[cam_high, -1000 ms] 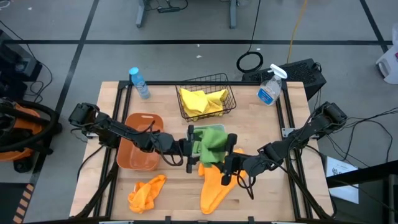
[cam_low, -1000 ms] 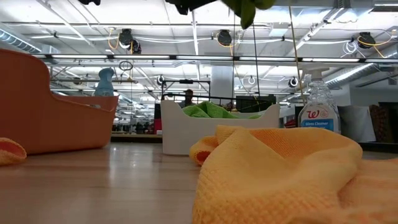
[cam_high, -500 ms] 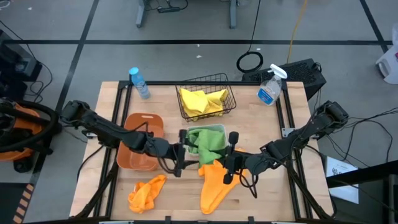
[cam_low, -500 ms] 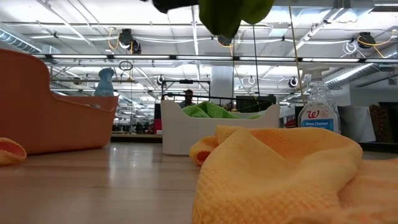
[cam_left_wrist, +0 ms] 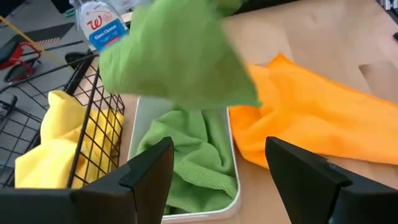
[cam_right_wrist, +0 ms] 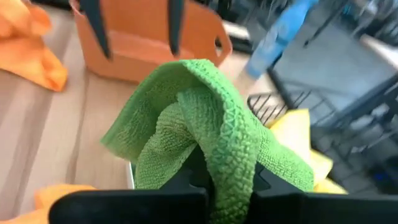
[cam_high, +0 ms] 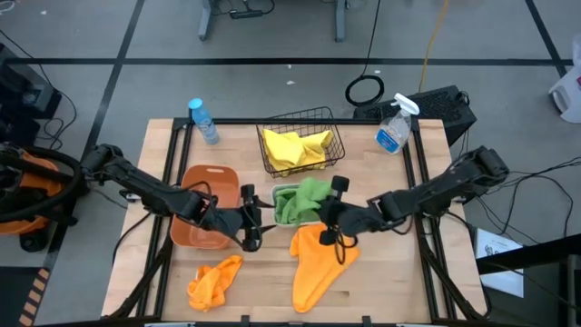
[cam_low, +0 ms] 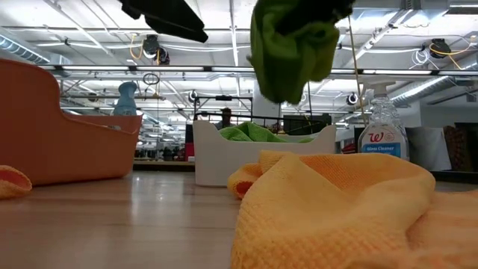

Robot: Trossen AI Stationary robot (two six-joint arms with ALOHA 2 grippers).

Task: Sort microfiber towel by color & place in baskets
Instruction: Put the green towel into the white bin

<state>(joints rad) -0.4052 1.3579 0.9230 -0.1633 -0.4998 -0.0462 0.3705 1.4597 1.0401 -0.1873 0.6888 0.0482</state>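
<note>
My right gripper [cam_high: 325, 211] is shut on a green towel [cam_high: 304, 198] that hangs over the white bin [cam_high: 320, 188]. The white bin [cam_left_wrist: 231, 163] holds another green towel [cam_left_wrist: 186, 158]. My left gripper [cam_high: 250, 220] is open between the orange tub [cam_high: 201, 218] and the white bin, and holds nothing. In the left wrist view the held green towel [cam_left_wrist: 174, 56] hangs ahead of the open left gripper [cam_left_wrist: 217, 186]. An orange towel [cam_high: 316, 265] lies spread near the bin, and a second orange towel [cam_high: 213, 280] lies bunched by the near edge. The black wire basket [cam_high: 334, 136] holds yellow towels [cam_high: 295, 147]. My right gripper pinches a bunched fold of the green towel [cam_right_wrist: 231, 163] in several layers, and the cloth rises between the fingers and leaves them in sight. The fingers come from the table's right side. The towel [cam_low: 291, 48] hangs slack below the fingers, clear of the white bin [cam_low: 224, 161].
A glass-cleaner spray bottle [cam_high: 393, 128] stands at the far right and a blue water bottle [cam_high: 203, 121] at the far left. The wire basket sits just beyond the white bin. Bare table shows at the near left and near right. Cables and floor surround the table.
My left gripper has drawn back toward the table's left, away from the green towel. My right gripper has moved toward the far edge and shut on the green towel, at the white bin's right edge. The towel now hangs lower in a bunch.
</note>
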